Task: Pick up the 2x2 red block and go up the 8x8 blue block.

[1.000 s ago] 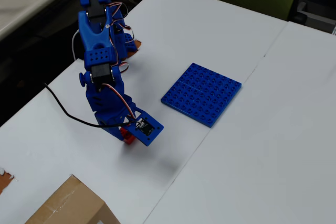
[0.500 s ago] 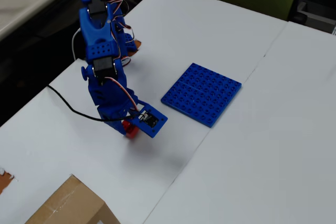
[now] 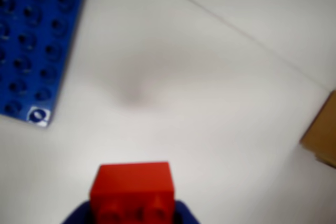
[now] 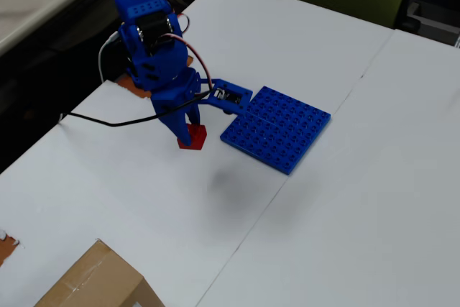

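The small red block (image 4: pixel 192 136) hangs above the white table, held between the blue gripper's (image 4: pixel 188 131) fingers, just left of the blue studded plate (image 4: pixel 277 128) in the overhead view. In the wrist view the red block (image 3: pixel 132 192) fills the bottom centre with two studs facing the camera, blue finger tips showing on either side of it. The blue plate (image 3: pixel 34 40) lies at the upper left of that view, apart from the block. A blurred shadow sits on the table between them.
A cardboard box (image 4: pixel 93 282) stands at the near left corner of the table, also seen as a brown box edge (image 3: pixel 321 137) at the right of the wrist view. A black cable (image 4: pixel 108 123) trails from the arm. A seam (image 4: pixel 287 177) joins two white tables.
The arm has lifted the red block off the table and swung it up and toward the blue plate; the wrist camera board now reaches over the plate's upper left edge.
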